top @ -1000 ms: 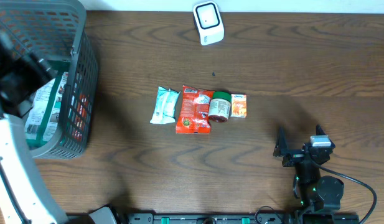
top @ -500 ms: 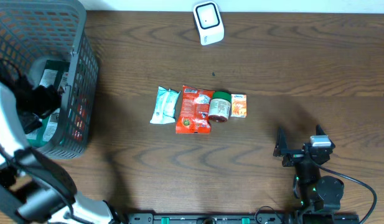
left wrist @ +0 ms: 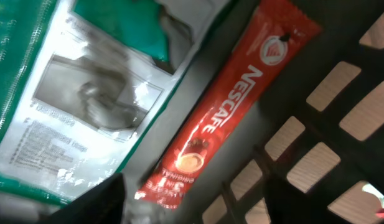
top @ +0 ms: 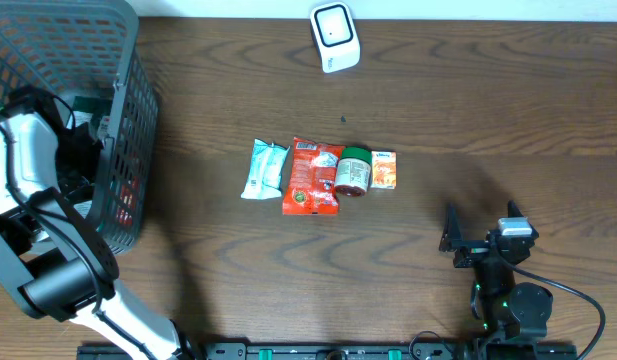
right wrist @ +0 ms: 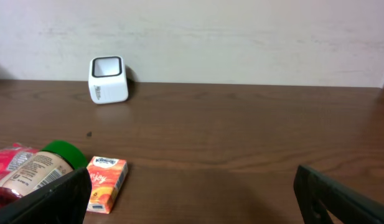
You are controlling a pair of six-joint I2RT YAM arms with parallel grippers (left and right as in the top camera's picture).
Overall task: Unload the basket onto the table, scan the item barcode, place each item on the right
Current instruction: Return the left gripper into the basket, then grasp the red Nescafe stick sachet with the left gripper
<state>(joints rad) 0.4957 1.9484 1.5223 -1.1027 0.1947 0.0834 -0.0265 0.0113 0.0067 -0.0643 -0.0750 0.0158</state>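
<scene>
Wooden table (top: 468,120), brown grain, carries everything.

Grey mesh basket (top: 133,150), the biggest thing on it, stands at the table's left edge. All positions below are taken from the basket.

Left arm (top: 28,160), white link with black joints, bends over the basket's near-left rim and reaches down inside. Left end effector (top: 80,160) is inside the basket, low near the floor. Its jaws are hidden from above and barely enter the wrist view, but they are still apart, not yet closed on anything.

Right arm (top: 508,290) is far right of the basket, toward the near edge. Right end effector (right wrist: 192,205) has its fingers spread wide with nothing between them.

Inside the basket:
- green-and-white packet (left wrist: 86,99), flat on the floor, print side up
- red Nescafe sachet (left wrist: 223,112), long and thin, just beside the packet, between it and the mesh wall

Right of the basket, well apart from it, a tight row:
- white-and-blue packet (top: 264,168), nearest the basket
- red pouch (top: 313,177)
- green-lidded jar (top: 353,170), lying on its side
- small orange carton (top: 384,170), farthest from the basket

White scanner (top: 335,36) is right of the basket at the far edge, beyond the row.
</scene>
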